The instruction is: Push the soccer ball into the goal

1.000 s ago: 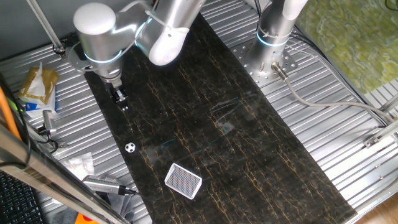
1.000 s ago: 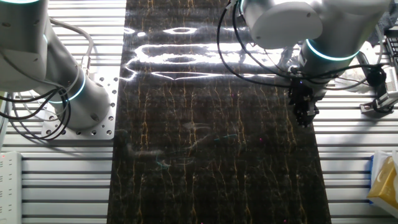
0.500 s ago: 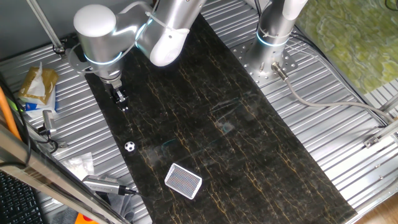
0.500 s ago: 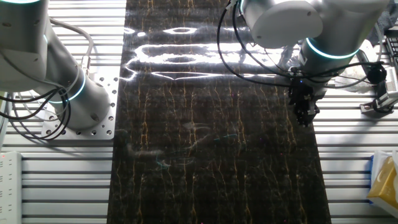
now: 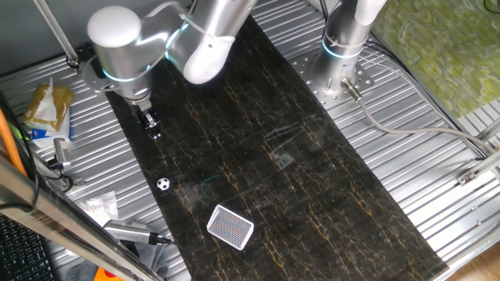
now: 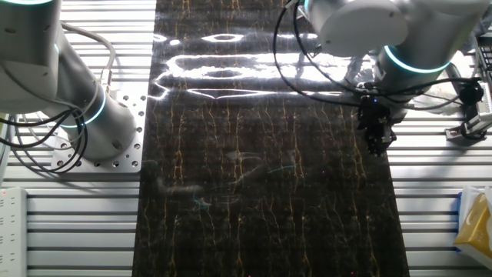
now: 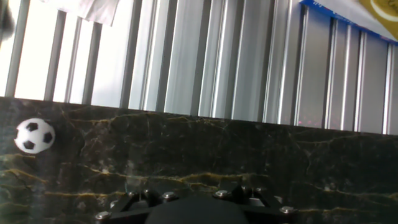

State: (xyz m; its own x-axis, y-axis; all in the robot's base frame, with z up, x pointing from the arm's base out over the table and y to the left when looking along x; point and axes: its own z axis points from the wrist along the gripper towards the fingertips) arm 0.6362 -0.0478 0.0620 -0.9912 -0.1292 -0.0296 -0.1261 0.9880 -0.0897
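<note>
The soccer ball [image 5: 163, 185], tiny and white with black patches, lies on the dark marble-patterned mat near its left edge. In the hand view the ball [image 7: 34, 135] sits at the far left. The goal [image 5: 230, 227], a flat white frame with dark netting, lies on the mat beyond the ball, a little to its right. My gripper [image 5: 154, 129] hangs low over the mat's left edge, well short of the ball, its fingers about half open. It also shows in the other fixed view [image 6: 377, 143]. Ball and goal are out of that view.
Ribbed metal table [image 5: 406, 94] surrounds the mat [image 5: 266, 156]. A second arm's base [image 5: 341, 47] stands at the mat's far side. A yellow packet [image 5: 47, 105], a white wrapper [image 5: 101, 207] and a metal tool [image 5: 129, 231] lie left of the mat.
The arm's upper joints have shifted slightly; the gripper tip has stayed almost in place. The ball and goal have not moved.
</note>
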